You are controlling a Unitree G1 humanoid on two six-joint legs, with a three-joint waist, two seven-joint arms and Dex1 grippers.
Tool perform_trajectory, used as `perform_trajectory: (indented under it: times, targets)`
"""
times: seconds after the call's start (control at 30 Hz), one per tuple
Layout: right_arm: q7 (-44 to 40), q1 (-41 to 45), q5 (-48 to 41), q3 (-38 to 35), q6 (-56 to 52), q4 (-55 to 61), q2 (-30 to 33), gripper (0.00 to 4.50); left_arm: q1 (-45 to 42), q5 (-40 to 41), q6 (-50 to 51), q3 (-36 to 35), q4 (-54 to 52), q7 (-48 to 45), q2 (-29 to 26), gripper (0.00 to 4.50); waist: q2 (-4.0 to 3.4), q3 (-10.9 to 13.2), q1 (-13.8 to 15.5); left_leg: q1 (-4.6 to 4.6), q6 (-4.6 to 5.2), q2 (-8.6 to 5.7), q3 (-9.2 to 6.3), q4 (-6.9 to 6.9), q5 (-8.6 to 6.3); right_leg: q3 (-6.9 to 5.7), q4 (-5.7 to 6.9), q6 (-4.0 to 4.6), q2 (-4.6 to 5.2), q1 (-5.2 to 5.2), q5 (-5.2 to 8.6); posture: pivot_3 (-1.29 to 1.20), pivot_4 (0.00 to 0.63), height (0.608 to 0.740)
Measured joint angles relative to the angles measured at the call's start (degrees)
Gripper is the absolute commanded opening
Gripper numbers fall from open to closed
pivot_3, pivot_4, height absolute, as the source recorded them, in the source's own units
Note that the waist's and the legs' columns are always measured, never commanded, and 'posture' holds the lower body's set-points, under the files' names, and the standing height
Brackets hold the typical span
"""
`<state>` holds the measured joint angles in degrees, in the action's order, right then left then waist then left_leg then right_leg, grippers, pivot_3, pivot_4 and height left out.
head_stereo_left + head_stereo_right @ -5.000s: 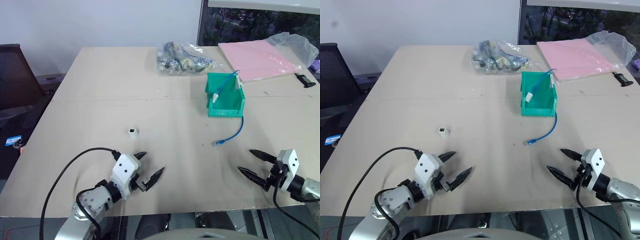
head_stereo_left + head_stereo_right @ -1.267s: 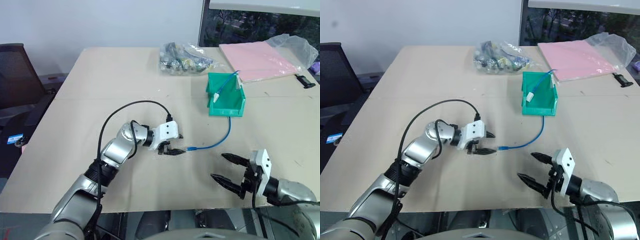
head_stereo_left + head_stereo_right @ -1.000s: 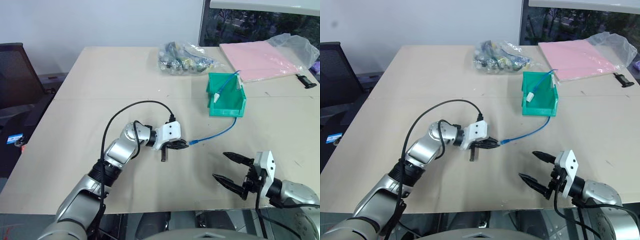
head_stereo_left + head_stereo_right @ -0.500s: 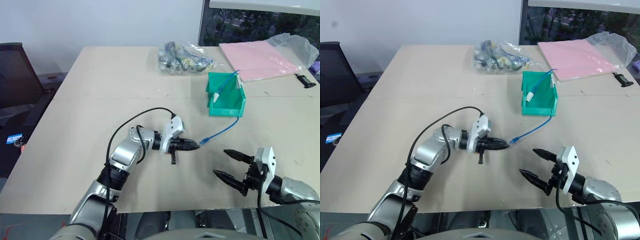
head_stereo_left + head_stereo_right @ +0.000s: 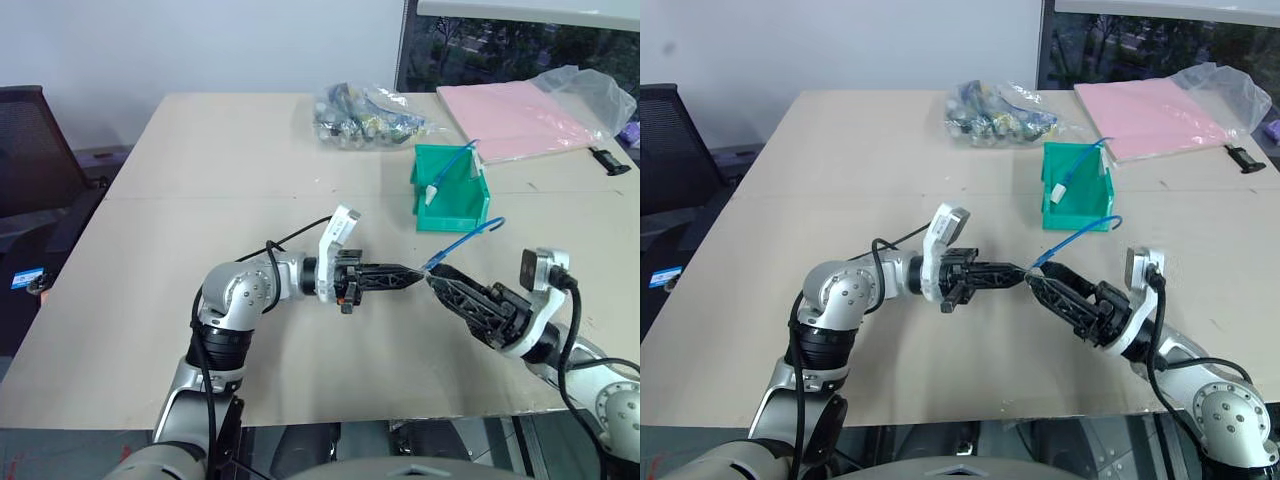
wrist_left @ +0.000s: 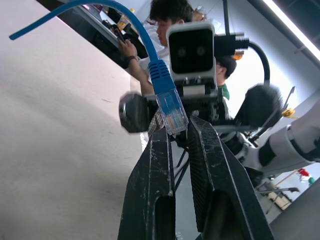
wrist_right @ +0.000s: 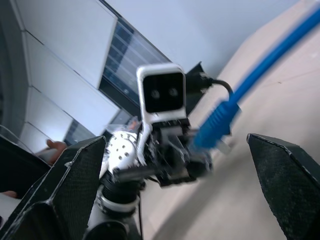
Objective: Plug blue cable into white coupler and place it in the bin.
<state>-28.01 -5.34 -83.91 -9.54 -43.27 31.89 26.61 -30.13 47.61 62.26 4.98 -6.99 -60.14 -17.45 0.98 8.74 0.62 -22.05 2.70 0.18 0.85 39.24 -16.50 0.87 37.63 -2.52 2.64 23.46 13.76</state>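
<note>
The left tool (image 5: 415,271) is held above the bench (image 5: 200,180), clamped shut on the clear plug of the blue cable (image 5: 462,239), which arcs up to the right. Just right of the plug, the right tool (image 7: 175,165) is spread wide and holds nothing. The green bin (image 5: 452,190) stands farther back, with another cable inside.

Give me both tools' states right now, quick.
Left tool: shut on the blue cable, at its plug.
Right tool: open, holding nothing.
</note>
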Motion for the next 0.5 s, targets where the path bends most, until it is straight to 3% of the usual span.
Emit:
perform_trajectory:
  times: [0.07, 0.3, 0.5]
  targets:
    - [1.2, 1.0, -1.4, 0.1, -0.1, -0.1, -0.1, 3.67, 0.0, 0.6, 0.1, 0.0, 0.0, 0.3, 0.1, 0.0, 0.0, 0.0, 0.0, -0.02, 0.0, 0.0, 0.01, 0.0, 0.0, 0.0, -0.02, 0.0, 0.0, 0.01, 0.0, 0.0, 0.15, 0.74]
    - [2.2, 1.7, -2.1, 0.2, -0.3, -1.3, 0.2, 0.08, 0.0, 3.5, 0.2, 0.0, -0.8, 0.7, 0.2, 0.0, 0.0, 0.0, 0.0, -0.03, 0.0, 0.0, 0.01, 0.0, 0.0, 0.02, -0.03, 0.0, 0.01, 0.01, 0.0, 0.0, 0.15, 0.74]
    - [2.1, 1.8, -3.4, 0.3, -0.3, -1.6, -0.1, 0.03, 0.2, 4.2, -0.1, 0.1, -0.8, 0.6, 0.1, 0.0, 0.0, 0.0, 0.0, -0.02, 0.0, 0.0, 0.02, -0.01, 0.0, 0.02, -0.04, 0.01, -0.01, 0.01, 0.0, 0.0, 0.15, 0.74]
